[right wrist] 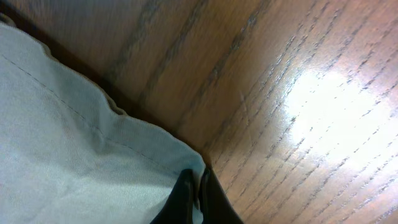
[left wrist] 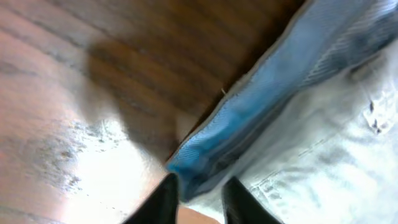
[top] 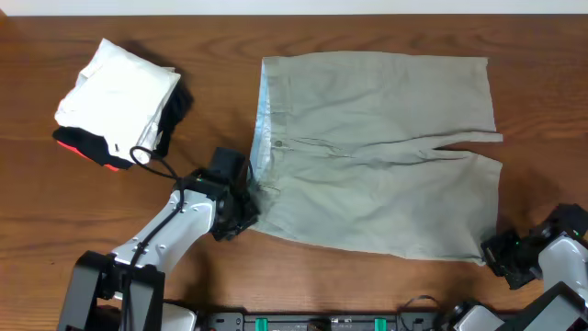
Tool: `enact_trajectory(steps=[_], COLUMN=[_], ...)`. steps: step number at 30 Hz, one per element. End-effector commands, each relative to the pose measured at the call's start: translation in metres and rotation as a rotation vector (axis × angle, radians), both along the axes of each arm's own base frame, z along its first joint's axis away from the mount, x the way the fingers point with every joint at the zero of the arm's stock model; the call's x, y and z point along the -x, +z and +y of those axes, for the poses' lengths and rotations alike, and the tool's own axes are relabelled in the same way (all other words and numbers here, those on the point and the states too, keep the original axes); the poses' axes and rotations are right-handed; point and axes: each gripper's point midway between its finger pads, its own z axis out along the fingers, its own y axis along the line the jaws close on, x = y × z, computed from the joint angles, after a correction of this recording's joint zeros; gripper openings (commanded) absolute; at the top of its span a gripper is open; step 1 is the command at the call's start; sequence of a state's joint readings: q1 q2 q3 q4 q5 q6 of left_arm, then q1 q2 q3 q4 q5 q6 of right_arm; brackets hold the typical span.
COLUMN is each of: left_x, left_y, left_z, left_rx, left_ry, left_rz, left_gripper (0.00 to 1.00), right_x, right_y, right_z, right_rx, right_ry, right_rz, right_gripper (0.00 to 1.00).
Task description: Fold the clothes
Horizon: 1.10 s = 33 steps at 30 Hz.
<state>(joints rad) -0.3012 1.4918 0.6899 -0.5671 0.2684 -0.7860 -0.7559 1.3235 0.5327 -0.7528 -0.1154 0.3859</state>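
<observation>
Your left gripper [left wrist: 198, 198] closing on the trousers [top: 377, 156] at the waistband corner, right gripper [right wrist: 196, 198] clamped on their hem corner.

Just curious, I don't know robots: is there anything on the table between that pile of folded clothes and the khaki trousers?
Only bare wood and my left arm, in the overhead view, between the pile and the trousers.

The trousers [top: 377, 156] lie flat on the tabletop [top: 230, 46] before me, light khaki, unfolded, the legs short, waistband at my left and hems at my right. The waistband's pale blue lining [left wrist: 261, 106] shows along the left edge. A button [top: 278, 144] sits at the middle of the waist. The cloth is lightly creased.
</observation>
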Motion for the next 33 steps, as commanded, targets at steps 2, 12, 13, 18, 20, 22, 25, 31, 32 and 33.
enact_trajectory(steps=[2,12,13,18,20,22,25,31,32,33], left_x=[0.001,-0.011,-0.013,-0.022,-0.023,-0.023,-0.024,-0.026,-0.024,-0.02], left_y=[-0.001,0.007,0.01,0.027,0.034,0.041,0.053,0.084,0.088,0.091], left_z=[0.001,-0.003,-0.004,-0.007,-0.007,-0.007,-0.007,-0.003,-0.003,-0.002], left_rx=[0.0,0.003,0.003,0.005,0.003,0.002,0.002,-0.014,-0.013,-0.013], left_ry=[-0.003,-0.134,-0.143,-0.175,-0.199,-0.207,-0.218,-0.219,-0.218,-0.219], left_rz=[0.001,-0.067,-0.074,-0.101,-0.106,-0.106,-0.117,-0.171,-0.176,-0.177], left_gripper=[0.1,0.06,0.06,0.06,0.06,0.06,0.06,0.06,0.06,0.06], right_x=[0.004,-0.012,-0.015,-0.034,-0.043,-0.051,-0.059,-0.065,-0.066,-0.066], right_y=[-0.005,0.013,0.018,0.043,0.052,0.063,0.078,0.107,0.111,0.114], right_z=[0.002,0.0,0.0,0.006,0.01,0.014,0.018,0.015,0.015,0.014], right_rx=[-0.003,-0.023,-0.022,-0.018,-0.013,-0.005,-0.003,0.016,0.019,0.02], right_ry=[-0.001,0.026,0.039,0.117,0.149,0.189,0.223,0.24,0.24,0.24], right_rz=[0.012,-0.027,-0.028,-0.032,-0.039,-0.043,-0.048,-0.048,-0.047,-0.048], right_gripper=[0.01,0.01,0.01,0.01,0.01,0.01,0.01,0.01,0.01,0.01])
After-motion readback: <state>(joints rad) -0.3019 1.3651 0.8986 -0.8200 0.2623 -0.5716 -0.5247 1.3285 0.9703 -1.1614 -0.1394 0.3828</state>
